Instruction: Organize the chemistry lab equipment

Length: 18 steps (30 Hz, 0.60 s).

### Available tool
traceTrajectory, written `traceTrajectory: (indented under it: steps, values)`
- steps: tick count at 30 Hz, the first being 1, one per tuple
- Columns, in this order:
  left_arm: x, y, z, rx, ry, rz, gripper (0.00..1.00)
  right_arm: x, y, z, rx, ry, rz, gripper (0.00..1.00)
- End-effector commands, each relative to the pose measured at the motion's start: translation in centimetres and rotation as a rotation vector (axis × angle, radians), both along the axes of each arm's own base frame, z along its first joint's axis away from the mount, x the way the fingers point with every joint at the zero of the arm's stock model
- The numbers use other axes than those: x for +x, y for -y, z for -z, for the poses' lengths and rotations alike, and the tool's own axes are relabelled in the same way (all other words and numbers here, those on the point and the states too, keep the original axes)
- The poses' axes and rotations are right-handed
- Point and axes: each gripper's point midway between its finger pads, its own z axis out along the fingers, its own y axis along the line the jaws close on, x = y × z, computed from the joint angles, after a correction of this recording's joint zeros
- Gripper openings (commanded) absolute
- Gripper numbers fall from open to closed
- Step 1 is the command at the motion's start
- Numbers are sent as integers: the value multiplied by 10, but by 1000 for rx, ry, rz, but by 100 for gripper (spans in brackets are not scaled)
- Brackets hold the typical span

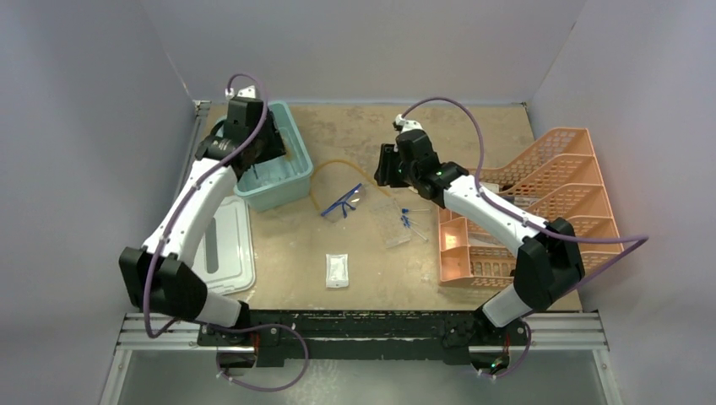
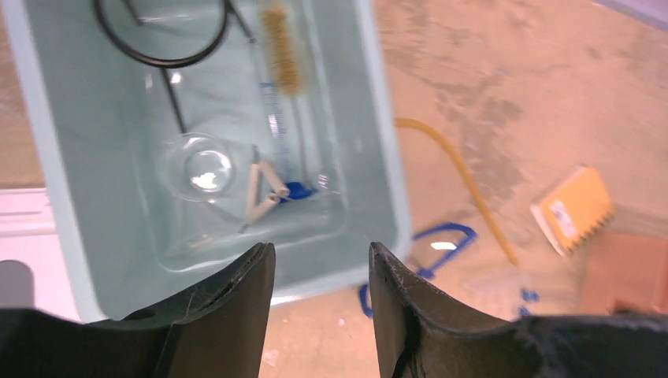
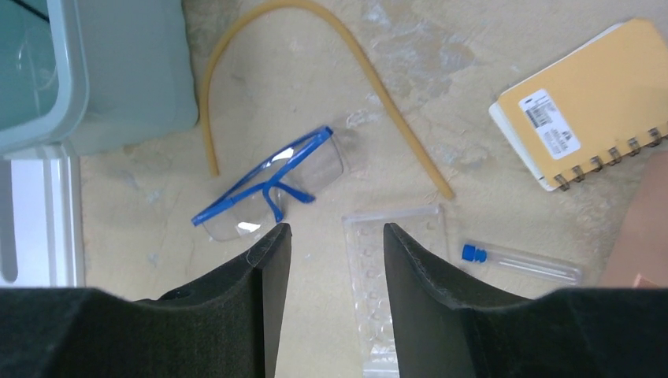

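Note:
My left gripper (image 2: 321,248) hangs open and empty over the teal tub (image 2: 386,118). In the tub lie a black wire ring tripod (image 2: 161,31), a small beaker (image 2: 197,165), a wire triangle (image 2: 264,189) and a brush (image 2: 283,51). My right gripper (image 3: 336,228) is open above the table, between the blue-framed goggles (image 3: 272,185) and the clear rack (image 3: 394,260). Amber tubing (image 3: 354,47) arcs beyond them. A blue-capped tube (image 3: 516,261) lies right of the rack. The white packet (image 1: 337,270) sits near the front.
The orange tiered mesh tray (image 1: 583,135) stands at the right. The tub's white lid (image 1: 224,245) lies at the left front. A yellow spiral notebook (image 3: 587,102) rests beside the tray. Grey walls enclose the table on three sides.

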Motion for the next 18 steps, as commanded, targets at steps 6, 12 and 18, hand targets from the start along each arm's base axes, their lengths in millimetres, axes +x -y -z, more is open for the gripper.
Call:
traceTrajectory:
  steps: [6,12,18]
  values:
    - [-98,91,3,-117,1,337,47,-26,-9,29,56,-141,-54,50]
    - [-147,103,38,-238,-47,337,47,-34,-25,34,81,-154,-176,51]
    - [-174,113,103,-337,-174,331,50,-73,-60,69,207,-352,-313,54]
